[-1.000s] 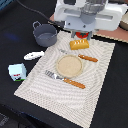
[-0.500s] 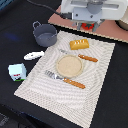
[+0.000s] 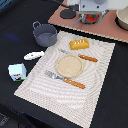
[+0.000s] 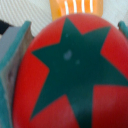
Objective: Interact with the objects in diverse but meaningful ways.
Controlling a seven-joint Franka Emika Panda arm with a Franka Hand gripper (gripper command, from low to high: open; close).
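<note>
Red is filling the wrist view: we are holding the tomato (image 4: 67,75), its green star facing the lens, with the claw (image 4: 70,70) pinching it between two teal pads (image 4: 15,65) that are showing at either side of the picture. In the exterior view we are hanging at the top of the scene, above the brown board (image 3: 107,27), and a speck of red (image 3: 90,19) is peeking out under the white arm, which we are taking to be that same tomato carried high so that it clears everything below. The bread (image 3: 79,44) is lying on the striped mat (image 3: 95,95), and an orange blur above the tomato in the wrist view may be it, though we cannot tell. The plate (image 3: 69,65) is sitting between the knife (image 3: 80,55) and the fork (image 3: 65,80), laid as a place setting. Off the mat, on the dark bench (image 3: 15,30), the pot (image 3: 45,34), the fish (image 3: 33,55) and the carton (image 3: 17,72) are waiting well apart. Our claw itself is visible in the exterior view, the arm is cut off at the top edge, and the object at that view's far right is too cropped to name.
</note>
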